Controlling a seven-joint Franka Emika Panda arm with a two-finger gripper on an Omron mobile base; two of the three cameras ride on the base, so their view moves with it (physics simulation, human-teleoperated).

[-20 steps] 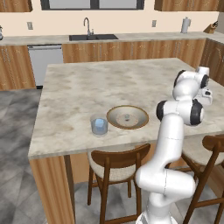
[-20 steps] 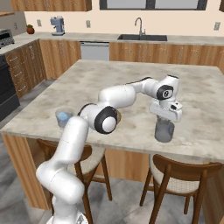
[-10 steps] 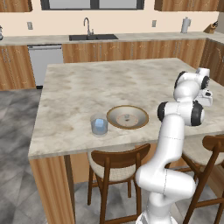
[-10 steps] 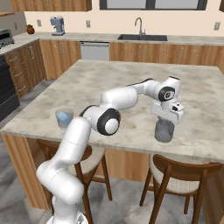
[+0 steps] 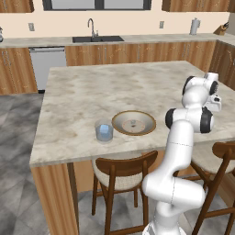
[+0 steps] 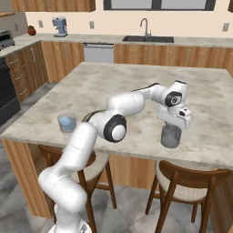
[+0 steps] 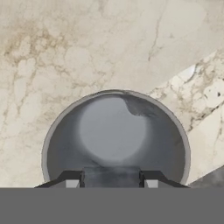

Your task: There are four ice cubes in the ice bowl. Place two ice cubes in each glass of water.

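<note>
Hovering directly over the right-hand glass of water, the gripper is pointing straight down into the tumbler's mouth, its two dark fingertips standing a narrow way apart near the rim; whether an ice cube is sitting between them cannot be told, since the gap is showing only grey and no light-blue cube is appearing inside this glass either. The other glass is standing just beside the ice bowl on the island counter and is showing a light-blue patch that is probably ice already delivered, though how many cubes cannot be counted. The bowl's greyish inside is showing only a small faint mark at its middle, too small to identify as a cube. Several risks are arising from this position: if a cube is being carried, parting the fingers while the hand is sitting off the glass's centre could be sending it onto the rim or the counter, where so small and slippery a piece would be skidding away; lowering the hand further could be knocking a fingertip against the rim and tipping the tumbler, which is standing near the counter's front edge above a wooden stool; and a miscount could be leaving one glass short. No brand, label or legible writing is appearing on anything.
</note>
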